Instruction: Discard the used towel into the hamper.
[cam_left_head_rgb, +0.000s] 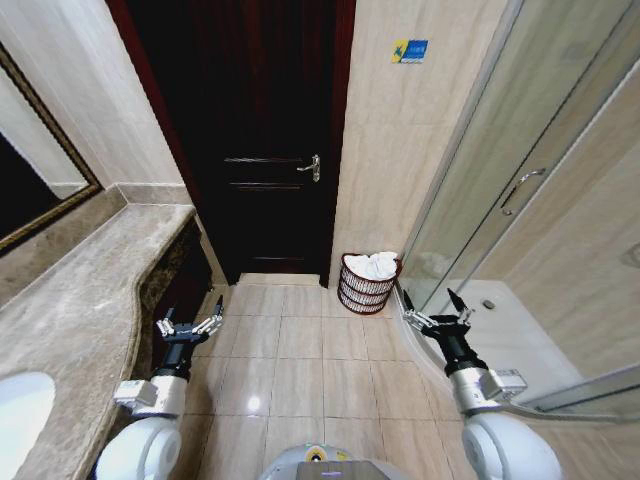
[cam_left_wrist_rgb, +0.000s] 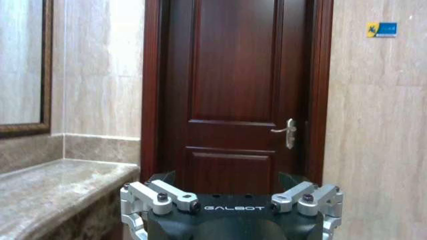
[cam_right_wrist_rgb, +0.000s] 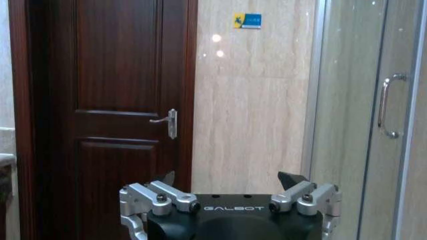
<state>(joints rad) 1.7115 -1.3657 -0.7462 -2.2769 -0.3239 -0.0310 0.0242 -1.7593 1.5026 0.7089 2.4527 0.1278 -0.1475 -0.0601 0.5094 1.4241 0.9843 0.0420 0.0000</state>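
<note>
Against the far wall, a white towel (cam_left_head_rgb: 372, 264) was seen heaped in the hamper (cam_left_head_rgb: 366, 291). Both the left gripper (cam_left_head_rgb: 189, 326) and the right gripper (cam_left_head_rgb: 436, 313) were held spread and empty; they were best kept clear.

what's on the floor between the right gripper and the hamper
Nothing: in the head view, bare tan floor tiles run from the open right gripper to the hamper, which has a white towel in it.

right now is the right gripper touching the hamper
Apart. The head view shows bare floor tile between the right gripper, open and empty, and the hamper, which stands farther off by the wall with a white towel inside.
</note>
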